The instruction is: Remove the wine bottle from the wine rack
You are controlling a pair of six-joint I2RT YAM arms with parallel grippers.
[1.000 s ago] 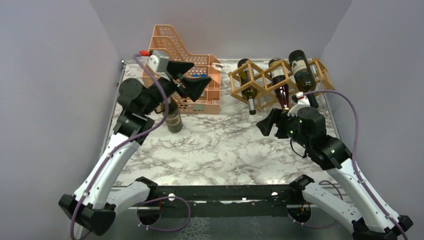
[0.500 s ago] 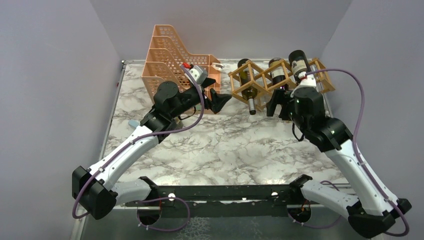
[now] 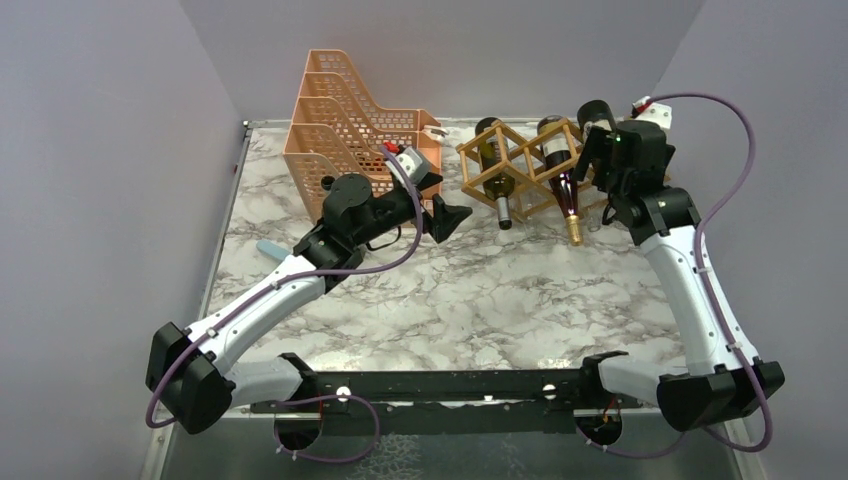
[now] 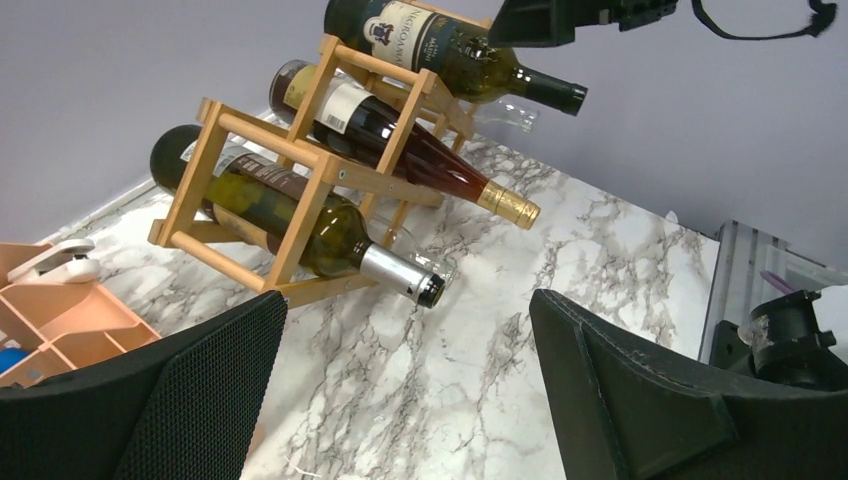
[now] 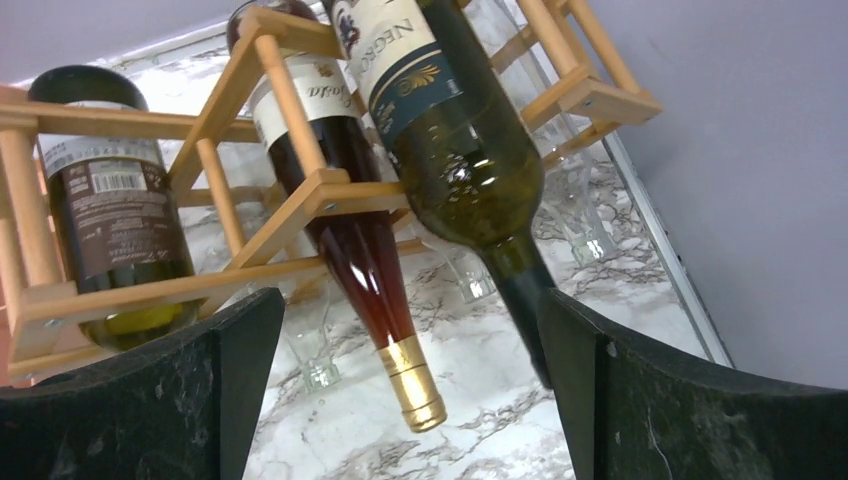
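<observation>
At the far right of the worktop (image 3: pixel 450 290), the wine rack (image 4: pixel 300 157) carries the dark green wine bottle (image 5: pixel 450 130) on its topmost slats, directly ahead of the right gripper (image 5: pixel 410 300). The bottle's long axis slopes neck-down toward the arms, and the neck enters the wide-open jaws close to one side. The left gripper (image 4: pixel 405 330), likewise spread open, faces the rack's opposite end, farther away.

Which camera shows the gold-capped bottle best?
The left wrist view: the gold-capped bottle lies whole in the rack, base to cap. The right wrist view shows it closer, but its base reaches the frame edge. The top view shows it small.
</observation>
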